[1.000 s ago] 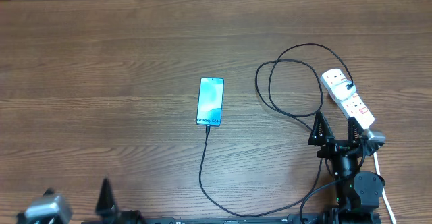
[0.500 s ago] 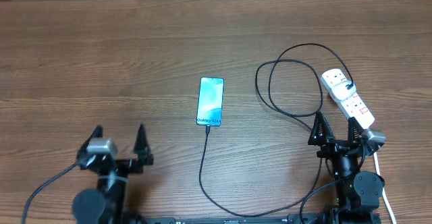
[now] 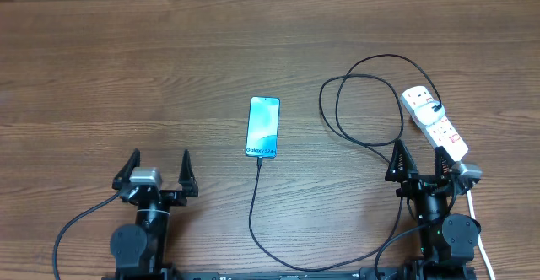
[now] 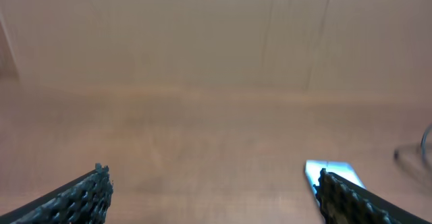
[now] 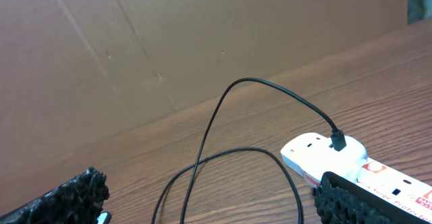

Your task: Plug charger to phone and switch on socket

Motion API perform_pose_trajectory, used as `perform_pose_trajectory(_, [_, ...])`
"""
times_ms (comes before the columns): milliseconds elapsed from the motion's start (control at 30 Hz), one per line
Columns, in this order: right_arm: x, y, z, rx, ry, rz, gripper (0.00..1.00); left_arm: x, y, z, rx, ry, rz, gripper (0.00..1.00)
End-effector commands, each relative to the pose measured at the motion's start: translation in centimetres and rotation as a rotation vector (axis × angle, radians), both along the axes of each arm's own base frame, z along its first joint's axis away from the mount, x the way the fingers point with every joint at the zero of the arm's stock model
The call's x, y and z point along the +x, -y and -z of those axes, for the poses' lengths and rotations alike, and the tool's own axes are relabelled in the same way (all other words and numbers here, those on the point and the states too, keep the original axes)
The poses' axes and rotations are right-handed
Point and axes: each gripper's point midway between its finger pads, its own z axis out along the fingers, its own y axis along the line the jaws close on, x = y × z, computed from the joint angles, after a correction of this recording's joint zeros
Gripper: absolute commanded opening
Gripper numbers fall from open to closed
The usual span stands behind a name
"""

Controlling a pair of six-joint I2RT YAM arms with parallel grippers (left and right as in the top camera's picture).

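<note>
The phone [image 3: 263, 127] lies flat mid-table with its light blue screen up. The black charger cable [image 3: 252, 212] runs from the phone's near end, curves along the front edge and loops [image 3: 363, 103] to a plug in the white socket strip [image 3: 435, 125] at the right. My left gripper [image 3: 158, 169] is open and empty at the front left; the phone's corner [image 4: 329, 168] shows past its right finger. My right gripper [image 3: 419, 161] is open and empty just in front of the strip, which also shows in the right wrist view [image 5: 337, 158] with the cable loop [image 5: 223, 163].
The wooden table [image 3: 126, 78] ends at a cardboard wall along the back [image 5: 169, 42]. The strip's white cord [image 3: 483, 246] runs down past my right arm to the front edge.
My left arm has swung from the front left corner up and right, and now stands with its fingers pointing at the back wall. The right arm, phone and cable have not moved.
</note>
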Motion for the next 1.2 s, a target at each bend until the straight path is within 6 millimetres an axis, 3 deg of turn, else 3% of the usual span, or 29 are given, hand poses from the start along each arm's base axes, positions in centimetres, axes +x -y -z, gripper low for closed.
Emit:
perform_pose_trajectory(0, [0.00, 0.03, 0.09, -0.006, 0.008, 0.004, 1.00, -0.03, -0.14, 0.34, 0.042, -0.005, -0.008, 1.00])
perform_pose_trajectory(1167, [0.00, 0.03, 0.09, -0.006, 0.008, 0.004, 1.00, -0.03, 0.00, 0.51, 0.042, -0.012, -0.003, 1.00])
